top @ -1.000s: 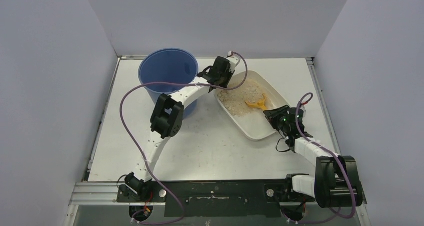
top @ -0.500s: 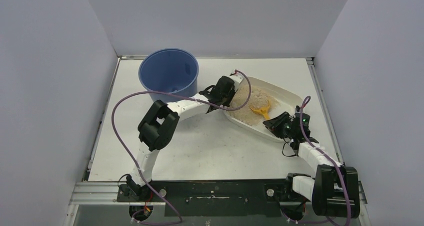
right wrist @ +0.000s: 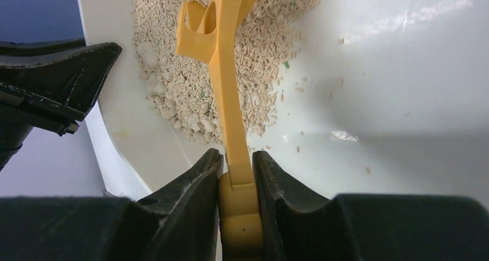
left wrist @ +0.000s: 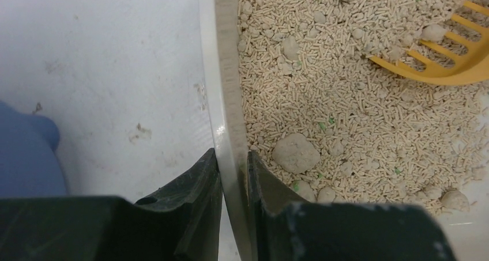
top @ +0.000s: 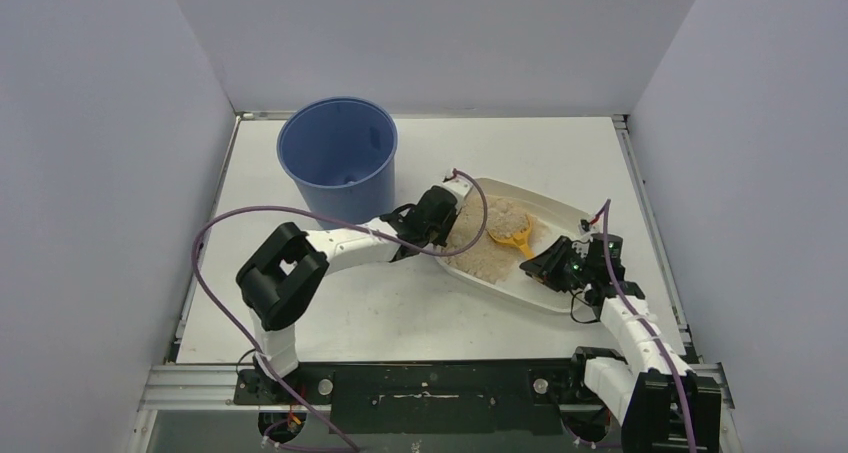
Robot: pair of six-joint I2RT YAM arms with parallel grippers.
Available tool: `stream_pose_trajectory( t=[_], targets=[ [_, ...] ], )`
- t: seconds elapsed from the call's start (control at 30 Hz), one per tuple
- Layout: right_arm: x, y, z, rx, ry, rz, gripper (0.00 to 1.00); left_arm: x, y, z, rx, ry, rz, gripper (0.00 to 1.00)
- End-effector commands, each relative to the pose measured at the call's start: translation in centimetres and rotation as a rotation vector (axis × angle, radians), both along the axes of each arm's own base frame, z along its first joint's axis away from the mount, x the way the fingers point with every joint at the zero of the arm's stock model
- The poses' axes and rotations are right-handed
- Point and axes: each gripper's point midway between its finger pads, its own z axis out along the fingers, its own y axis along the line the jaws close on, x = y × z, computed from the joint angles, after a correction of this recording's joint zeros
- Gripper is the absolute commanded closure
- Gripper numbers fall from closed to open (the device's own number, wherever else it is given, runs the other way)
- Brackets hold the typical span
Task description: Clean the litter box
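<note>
Well, from above, the litter box [top: 566, 213] sits slantwise on the desk [top: 400, 308], a bit right of the middle. The blue bucket [top: 338, 153] stands near its left end, not touching it. The tan litter [top: 480, 248] is heaped toward the left end of the box, and the right end is bare white. The left end effector [top: 437, 216] is at the left end of the box. The right end effector [top: 556, 264] is at the near right side, and the yellow scoop [top: 513, 236] has its head in the litter. I cannot tell from here what is in the bucket.

Next, the left wrist view. The two fingers are pressed together on the thin white wall of the box, one outside and one inside. Right by the inside finger lie some round lumps [left wrist: 295, 153] among the little pellets. The scoop's slotted head is at the far right, just resting on the litter.

Last, the right wrist view. The fingers pinch the end of the scoop's handle tight. The head of the scoop points away into the heap, and more lumps sit along the edge of the heap.

So I think the job is only starting. Both tools have a good hold, but the lumps are all in the box. They need to be scooped up, shaken free of pellets, and tipped into the bucket.
</note>
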Motion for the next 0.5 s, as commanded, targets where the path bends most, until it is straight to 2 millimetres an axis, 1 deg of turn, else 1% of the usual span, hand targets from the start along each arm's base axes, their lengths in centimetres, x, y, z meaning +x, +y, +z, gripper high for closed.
stream_pose_trajectory(
  t=[0.0, 0.1, 0.23, 0.37, 0.47],
  targets=[
    [-1.1, -0.5, -1.5, -0.042, 0.034, 0.0, 1.0, -4.8, 0.2, 1.9, -0.056, 0.046, -0.091, 1.0],
    [-1.5, -0.2, -2.2, -0.015, 0.051, 0.007, 1.0, -6.2, 1.3, 1.5, -0.046, 0.067, -0.075, 1.0],
    [-1.7, 0.1, -2.4, -0.012, 0.048, 0.037, 1.0, -7.2, 2.6, 1.8, 0.005, 0.062, -0.052, 1.0],
    [-1.5, -0.4, -2.6, -0.056, 0.021, 0.051, 1.0, -8.3, 3.0, 2.4, -0.02, 0.064, -0.045, 1.0],
    [-1.1, 0.2, -2.8, -0.007, -0.014, 0.043, 1.0, -8.9, 3.5, 2.7, -0.041, 0.063, -0.037, 1.0]
  ],
)
